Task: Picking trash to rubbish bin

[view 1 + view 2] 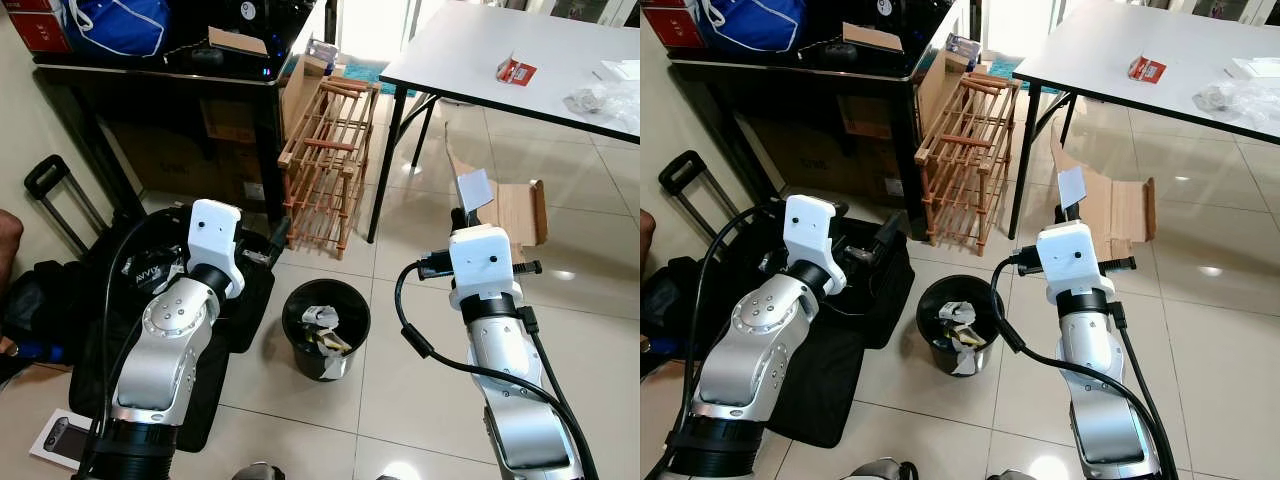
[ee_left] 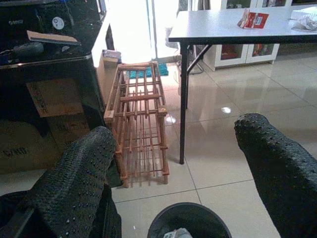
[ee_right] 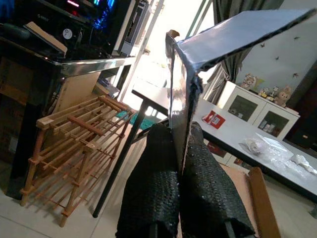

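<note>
A black round rubbish bin [image 1: 325, 325] stands on the tiled floor between my two arms, with crumpled paper and wrappers inside. My right gripper [image 1: 462, 213] is raised to the right of the bin and beyond it. It is shut on a folded pale, silvery piece of paper [image 1: 473, 190] that sticks up from its fingers [image 3: 198, 198]. My left gripper [image 2: 173, 173] is open and holds nothing. It sits low on the left of the bin, and the bin's rim [image 2: 188, 223] lies below and to the right of its fingers [image 2: 74, 183].
A wooden slatted rack [image 1: 325, 150] leans behind the bin, beside a black desk [image 1: 150, 60]. A white table [image 1: 480, 50] at the right carries a red packet [image 1: 516, 70] and a plastic bag [image 1: 600, 98]. Cardboard [image 1: 520, 210] stands beneath it. A black bag [image 1: 60, 300] lies at the left.
</note>
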